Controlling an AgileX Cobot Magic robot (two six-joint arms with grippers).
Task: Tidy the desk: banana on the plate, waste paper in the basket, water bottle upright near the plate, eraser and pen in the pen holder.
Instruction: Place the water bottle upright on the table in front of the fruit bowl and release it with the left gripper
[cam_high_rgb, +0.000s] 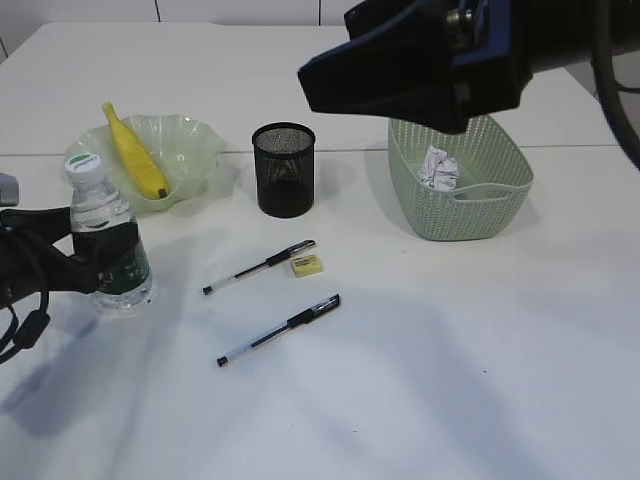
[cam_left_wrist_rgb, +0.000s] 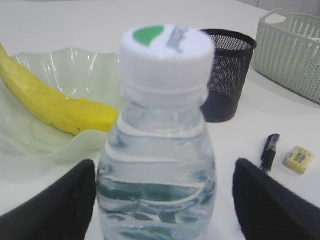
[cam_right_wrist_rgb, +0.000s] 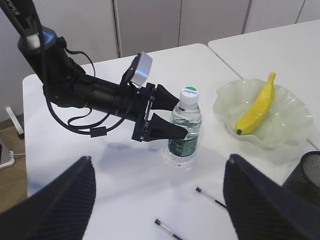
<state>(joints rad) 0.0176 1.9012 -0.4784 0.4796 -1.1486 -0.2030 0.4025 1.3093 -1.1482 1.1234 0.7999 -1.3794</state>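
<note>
The water bottle (cam_high_rgb: 108, 235) (cam_left_wrist_rgb: 160, 150) (cam_right_wrist_rgb: 186, 127) stands upright in front of the plate (cam_high_rgb: 195, 140). My left gripper (cam_high_rgb: 110, 255) (cam_left_wrist_rgb: 162, 200) is open around its lower body, with a gap showing on the right side. The banana (cam_high_rgb: 135, 152) (cam_left_wrist_rgb: 50, 105) lies on the plate. A crumpled waste paper (cam_high_rgb: 438, 168) sits in the basket (cam_high_rgb: 490, 205). Two pens (cam_high_rgb: 262, 266) (cam_high_rgb: 280, 329) and the eraser (cam_high_rgb: 306, 265) lie on the desk (cam_high_rgb: 450, 350) before the pen holder (cam_high_rgb: 284, 168). My right gripper (cam_high_rgb: 400, 85) (cam_right_wrist_rgb: 157, 200) hangs high, open and empty.
The left arm (cam_right_wrist_rgb: 100, 95) stretches in from the desk's left edge. The pen holder stands between the plate and the basket.
</note>
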